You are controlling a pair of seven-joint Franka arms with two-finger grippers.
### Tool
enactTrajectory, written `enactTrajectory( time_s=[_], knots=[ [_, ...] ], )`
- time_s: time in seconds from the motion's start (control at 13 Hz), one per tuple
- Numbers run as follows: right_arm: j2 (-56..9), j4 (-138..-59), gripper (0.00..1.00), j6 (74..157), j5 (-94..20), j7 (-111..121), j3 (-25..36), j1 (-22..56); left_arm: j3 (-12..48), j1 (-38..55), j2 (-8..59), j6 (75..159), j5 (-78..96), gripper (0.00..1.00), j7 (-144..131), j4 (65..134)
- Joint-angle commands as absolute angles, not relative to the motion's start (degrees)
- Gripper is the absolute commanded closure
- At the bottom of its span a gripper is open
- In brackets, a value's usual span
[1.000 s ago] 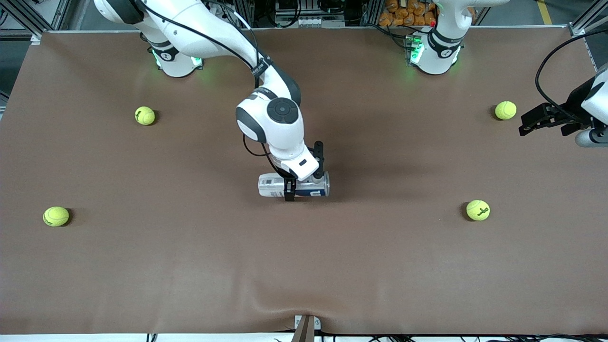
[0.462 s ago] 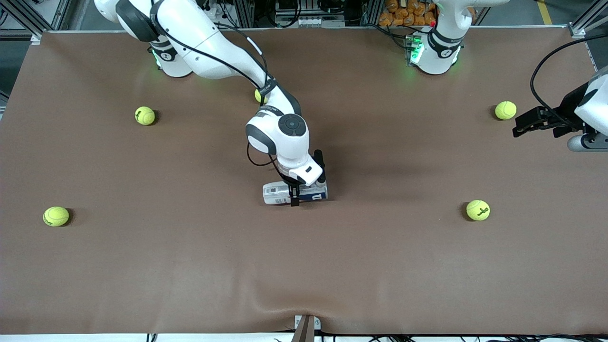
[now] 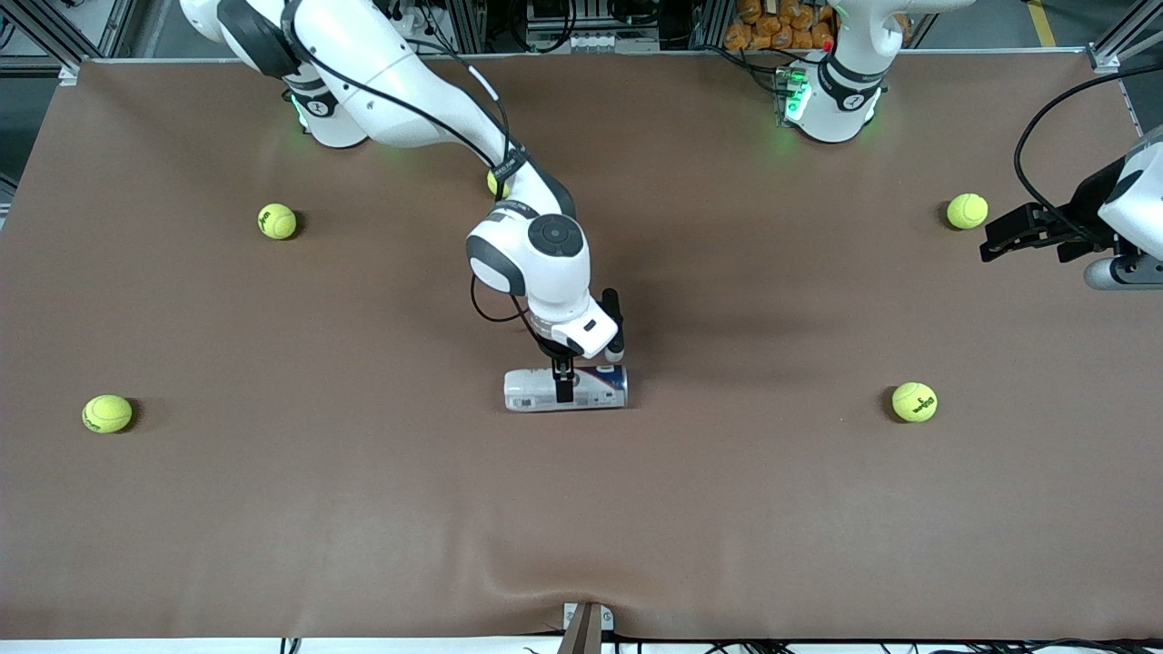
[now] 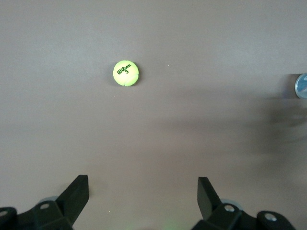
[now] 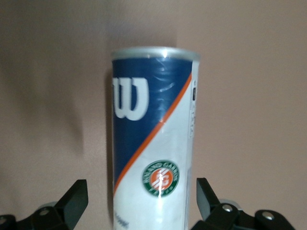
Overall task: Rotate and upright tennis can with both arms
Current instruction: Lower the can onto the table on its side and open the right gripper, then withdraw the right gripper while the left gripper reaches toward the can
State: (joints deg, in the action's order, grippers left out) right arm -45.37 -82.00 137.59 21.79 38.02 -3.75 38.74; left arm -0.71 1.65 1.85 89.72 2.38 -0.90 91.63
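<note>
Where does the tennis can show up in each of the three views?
Front view: the tennis can lies on its side mid-table, under the right hand.
Left wrist view: only a silver-rimmed round end at the picture's edge, probably the can.
Right wrist view: the can fills the centre, between the open fingers.
Shared landmark: the brown table.

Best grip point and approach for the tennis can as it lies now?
Mid-body, from above. The tennis can lies on its side on the table, long axis running between the arms' ends, so fingers should straddle its round wall. The right hand is placed so, open. The left hand waits open near the table's edge.
</note>
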Motion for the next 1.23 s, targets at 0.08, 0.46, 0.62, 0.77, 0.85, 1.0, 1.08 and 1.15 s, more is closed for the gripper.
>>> enactTrajectory(
  time_s=[0.08,0.46,0.62,0.77,0.85,1.0,1.08,1.15],
  knots=[
    [-36.24,-83.32,0.00,129.23,17.86,39.11,-5.62,38.24,-0.62,1.14,2.98,87.72,7.89,0.00,3.06,90.88],
    [-27.70,-83.23,0.00,120.24,10.11,36.75,-4.66,33.60,-0.62,1.05,6.50,86.22,18.08,0.00,4.57,91.23],
    [-25.85,-83.23,0.00,119.80,10.02,32.89,-4.66,29.29,-0.70,0.97,8.69,84.30,23.96,0.00,5.27,91.14],
    [-24.27,-82.62,0.00,119.36,10.02,29.63,-4.66,24.55,-0.79,-0.69,11.15,82.54,28.98,0.00,6.93,91.32],
    [-22.00,-82.88,0.00,118.92,9.93,29.45,-4.66,21.56,-0.88,-1.05,12.55,82.09,31.09,0.00,9.12,91.67],
    [-18.91,-82.71,0.00,114.19,8.89,29.01,-4.48,16.37,-0.79,-1.58,15.10,82.09,34.44,0.00,13.34,92.02],
    [-17.68,-82.71,0.00,113.47,8.27,28.74,-4.40,13.48,-0.79,-1.58,16.42,82.09,36.28,0.00,15.45,92.20],
    [-16.88,-82.62,0.00,113.38,8.09,29.00,-4.48,10.14,-0.70,-1.50,17.48,82.09,38.21,0.00,16.51,92.89]
  ],
)
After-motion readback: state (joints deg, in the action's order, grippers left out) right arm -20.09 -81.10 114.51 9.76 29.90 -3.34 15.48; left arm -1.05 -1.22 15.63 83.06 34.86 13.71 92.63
